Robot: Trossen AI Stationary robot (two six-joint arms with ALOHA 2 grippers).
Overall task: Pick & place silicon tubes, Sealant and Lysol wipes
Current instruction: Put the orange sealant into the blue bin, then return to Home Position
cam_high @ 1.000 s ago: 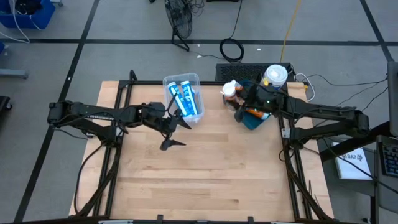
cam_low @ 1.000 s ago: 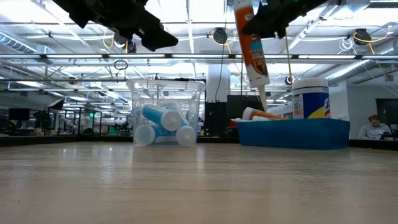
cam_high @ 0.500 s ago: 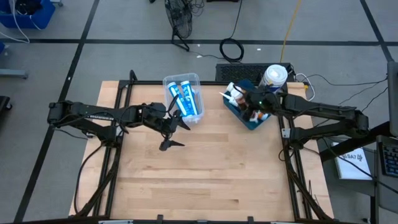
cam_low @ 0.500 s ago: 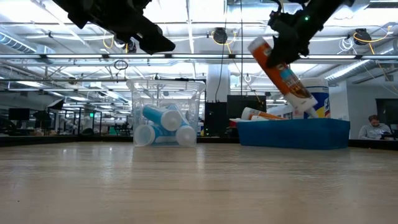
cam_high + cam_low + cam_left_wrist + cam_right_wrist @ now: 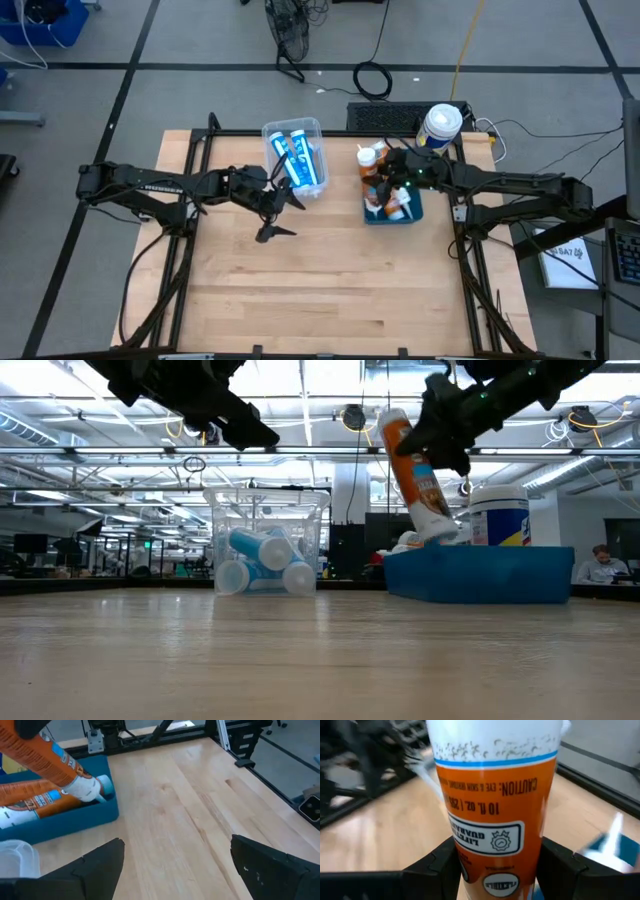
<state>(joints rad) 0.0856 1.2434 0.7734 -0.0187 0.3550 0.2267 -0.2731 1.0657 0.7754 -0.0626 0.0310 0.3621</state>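
My right gripper (image 5: 396,172) is shut on an orange sealant tube (image 5: 415,475) that tilts over the blue bin (image 5: 415,212) at the table's far right. The tube's lower white end dips inside the bin, where more orange tubes (image 5: 30,802) lie. The Lysol wipes canister (image 5: 440,122) stands upright behind the bin. A clear bin (image 5: 297,155) at the far centre holds blue silicone tubes (image 5: 262,552). My left gripper (image 5: 284,212) hangs open and empty above the table, near the clear bin. My right gripper pinches the sealant tube's orange body (image 5: 492,830) between its two fingers (image 5: 435,865), which lie across the tube. The tube is tilted, its orange end (image 5: 393,422) up and its white end (image 5: 437,525) down inside the blue bin.
Bare wood table top (image 5: 330,280) spreads over the middle and near half. Black frame rails (image 5: 470,260) run along the left and right sides. Cables and a black box (image 5: 385,112) lie beyond the far edge.
My right gripper has swung the sealant tube from hanging nearly upright to tilted and brought its white end down into the blue bin. The blue bin has turned square to the table and slid a little toward the near edge.
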